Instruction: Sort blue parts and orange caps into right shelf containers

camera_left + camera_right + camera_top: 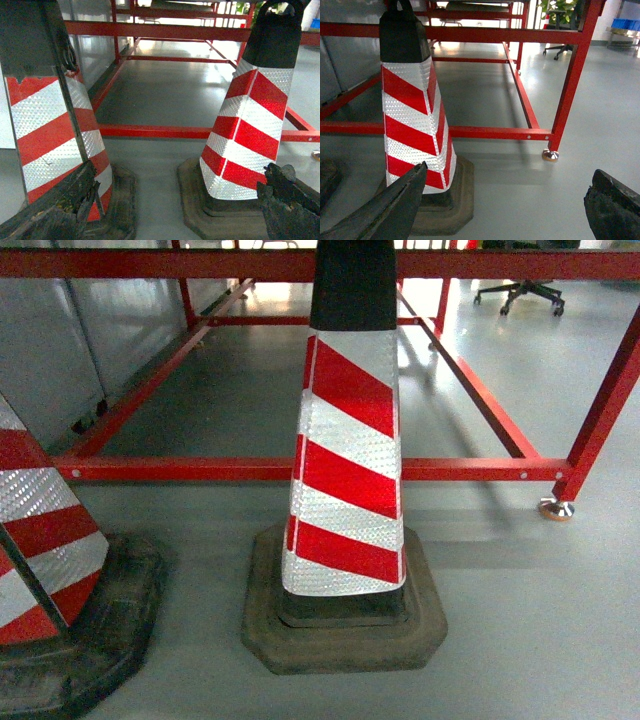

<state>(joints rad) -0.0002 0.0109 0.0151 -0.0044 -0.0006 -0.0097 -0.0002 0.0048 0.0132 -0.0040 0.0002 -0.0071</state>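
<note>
cone in the middle (347, 460): square-sided traffic cone, red and white diagonal stripes, the white bands have that pebbly reflective texture, matte black cap on top, chunky worn rubber base with clipped corners
second cone (45, 540): same stripes and same scuffed black base, sits at the left edge of the head view, just beside the first one
red frame (300, 469): painted metal tubing, square section, low rails running behind both cones, bolt heads on the joint, shiny round levelling foot (556, 508) under the right leg
floor (520, 620): smooth grey, glossy, picks up reflections
office chair (520, 290): black star base, far back
left gripper (175, 205): two dark, rough, grimy fingers (285, 200) at the bottom corners, spread wide, nothing between them
right gripper (505, 205): same deal, dark tapered fingers (395, 205) well apart, holding nothing
blue bins (626, 24): only a bright blue sliver far off, top right of the right wrist view, too small to make out detail
writing: none i can read anywhere
</note>
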